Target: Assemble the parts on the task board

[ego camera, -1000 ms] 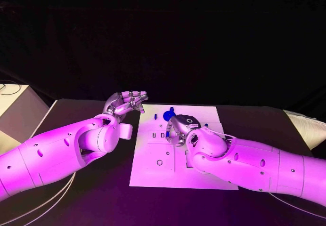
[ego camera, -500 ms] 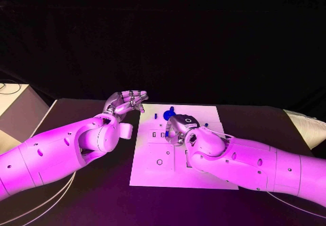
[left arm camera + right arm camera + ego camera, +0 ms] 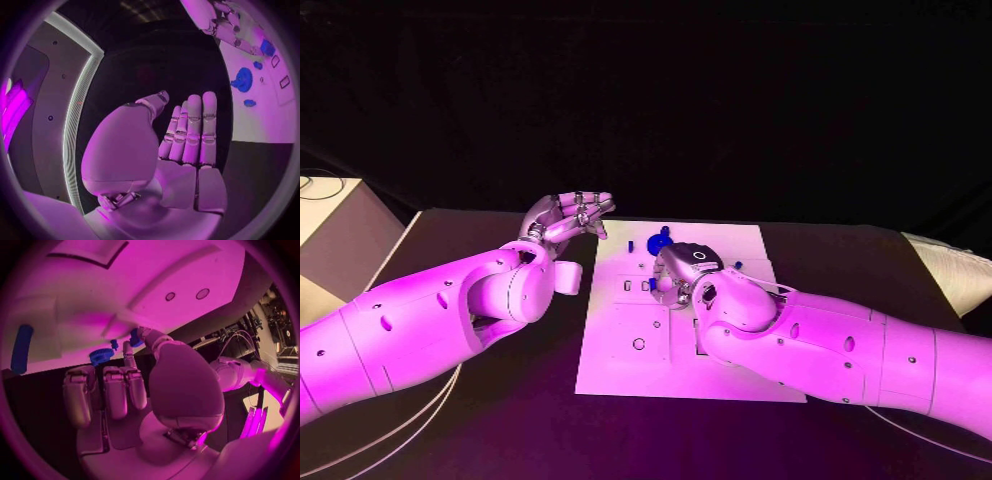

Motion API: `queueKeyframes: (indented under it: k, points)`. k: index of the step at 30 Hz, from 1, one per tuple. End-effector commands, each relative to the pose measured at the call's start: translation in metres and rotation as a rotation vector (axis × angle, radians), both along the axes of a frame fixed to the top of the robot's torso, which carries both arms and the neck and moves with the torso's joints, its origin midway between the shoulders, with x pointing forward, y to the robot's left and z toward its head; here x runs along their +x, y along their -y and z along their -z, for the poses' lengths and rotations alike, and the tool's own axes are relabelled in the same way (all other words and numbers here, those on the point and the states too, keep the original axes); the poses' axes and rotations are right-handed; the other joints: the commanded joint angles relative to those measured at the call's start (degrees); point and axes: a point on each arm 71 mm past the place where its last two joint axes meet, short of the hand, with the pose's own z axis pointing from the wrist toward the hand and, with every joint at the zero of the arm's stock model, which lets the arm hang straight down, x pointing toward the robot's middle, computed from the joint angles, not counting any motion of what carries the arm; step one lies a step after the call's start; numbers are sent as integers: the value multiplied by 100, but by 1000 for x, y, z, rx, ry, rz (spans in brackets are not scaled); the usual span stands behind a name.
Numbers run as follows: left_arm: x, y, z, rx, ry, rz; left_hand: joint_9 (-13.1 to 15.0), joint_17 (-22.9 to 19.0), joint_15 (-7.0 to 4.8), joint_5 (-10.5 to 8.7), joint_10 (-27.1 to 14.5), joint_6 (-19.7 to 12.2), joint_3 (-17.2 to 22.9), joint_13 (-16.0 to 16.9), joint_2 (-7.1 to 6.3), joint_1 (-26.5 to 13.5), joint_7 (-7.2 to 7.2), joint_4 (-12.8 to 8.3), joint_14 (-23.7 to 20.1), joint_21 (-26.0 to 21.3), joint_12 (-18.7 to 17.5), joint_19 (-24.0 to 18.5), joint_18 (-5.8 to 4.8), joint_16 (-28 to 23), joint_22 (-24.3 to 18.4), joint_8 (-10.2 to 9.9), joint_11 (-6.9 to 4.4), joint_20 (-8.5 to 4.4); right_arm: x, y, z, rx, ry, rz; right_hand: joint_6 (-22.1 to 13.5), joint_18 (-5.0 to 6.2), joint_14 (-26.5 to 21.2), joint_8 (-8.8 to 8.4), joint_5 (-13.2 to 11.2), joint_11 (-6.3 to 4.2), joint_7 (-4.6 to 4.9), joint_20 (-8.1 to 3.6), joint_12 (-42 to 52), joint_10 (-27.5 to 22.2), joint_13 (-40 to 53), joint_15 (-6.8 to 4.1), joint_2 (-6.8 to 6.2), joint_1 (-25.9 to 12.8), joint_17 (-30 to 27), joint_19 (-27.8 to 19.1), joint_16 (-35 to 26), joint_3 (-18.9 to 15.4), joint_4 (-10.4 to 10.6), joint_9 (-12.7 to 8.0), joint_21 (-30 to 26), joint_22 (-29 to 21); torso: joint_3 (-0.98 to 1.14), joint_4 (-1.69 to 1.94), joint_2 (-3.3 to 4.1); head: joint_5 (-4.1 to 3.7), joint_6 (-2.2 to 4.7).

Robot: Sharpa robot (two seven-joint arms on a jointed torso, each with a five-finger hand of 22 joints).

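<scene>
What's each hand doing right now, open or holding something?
Left hand: open, holding nothing, beside the task board.
Right hand: over the board; cannot tell whether it holds a part.

A black table [image 3: 473,420] carries the work area. A pale box-like unit [image 3: 336,235] stands just beside its far left corner. Thin pale cables [image 3: 387,430] trail across the table's near left part. A pale ribbed object [image 3: 952,270] lies at the right edge.
</scene>
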Motion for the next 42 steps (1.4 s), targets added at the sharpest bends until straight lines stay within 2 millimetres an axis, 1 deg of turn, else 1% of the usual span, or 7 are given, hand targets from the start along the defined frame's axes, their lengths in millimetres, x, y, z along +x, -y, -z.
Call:
queueKeyframes:
  k: [1,23,26,27,28,31,42]
  points:
    - [0,2,-1,-3,6,18,5,-5,4,13,-20,-21,-27,8,8,-59,-2,-21,-31,31,39,-30,86,18,9,37,0,2,0,-1,0,-14,8,-7,-83,-55,507,-53,-72,56,11,26,12,597,1508,55,-3,-37,1034,543,-18,-68,9,-16,-60,1423,0,1,1,0,0]
    - [0,2,-1,-2,1,19,5,-5,4,13,-20,-21,-27,8,8,-59,-2,-21,-31,31,39,-30,86,18,9,37,0,2,-1,-1,-1,10,13,-20,-213,-42,501,-130,-182,106,63,70,-64,542,1451,100,-26,-17,1011,515,-28,-243,82,-60,-108,1382,-2,0,0,-5,-3]
    - [0,2,-1,-2,1,19,5,-12,5,13,-29,-29,-29,7,9,-62,0,-24,-33,36,41,-34,86,21,9,37,2,3,-2,-1,-1,18,15,-21,-234,-38,501,-138,-554,113,64,86,-87,525,1435,110,-20,-15,1013,509,-29,-478,181,-68,-120,1373,1,-2,-2,-5,-3]
    - [0,2,-1,-2,1,19,5,-12,5,13,-29,-29,-29,7,9,-62,0,-24,-33,36,41,-34,86,21,9,37,2,3,-2,-1,-1,21,16,-21,-250,-37,501,-138,-946,113,62,86,-96,519,1428,113,26,25,1011,506,-31,-716,284,-70,-127,1369,1,-2,-1,-6,-3]
    - [0,2,-1,-2,1,19,5,-12,5,13,-29,-29,-29,7,9,-62,0,-24,-33,36,41,-34,86,21,9,37,2,3,-2,0,-1,24,17,-20,-250,-37,501,-133,-1052,112,62,89,-94,520,1430,110,50,66,1013,507,-31,-843,345,-71,-126,1370,2,-4,-1,-7,-2]
    - [0,2,-1,-2,1,19,5,-12,5,13,-29,-29,-29,7,9,-62,0,-24,-33,36,41,-34,86,21,9,37,2,3,-1,0,-1,28,20,-17,-255,-36,503,-124,-1164,111,60,87,-98,517,1426,109,119,195,1019,506,-31,-1076,496,-72,-132,1367,-1,-6,-2,-13,1]
    - [0,2,0,-2,0,20,5,-12,5,13,-29,-29,-29,7,9,-62,0,-24,-33,36,41,-34,86,21,9,37,2,3,3,2,0,28,26,-4,-250,-36,502,-114,-1162,109,58,86,-95,519,1429,107,169,289,1016,507,-32,-1159,583,-72,-132,1369,-2,3,2,-23,3]
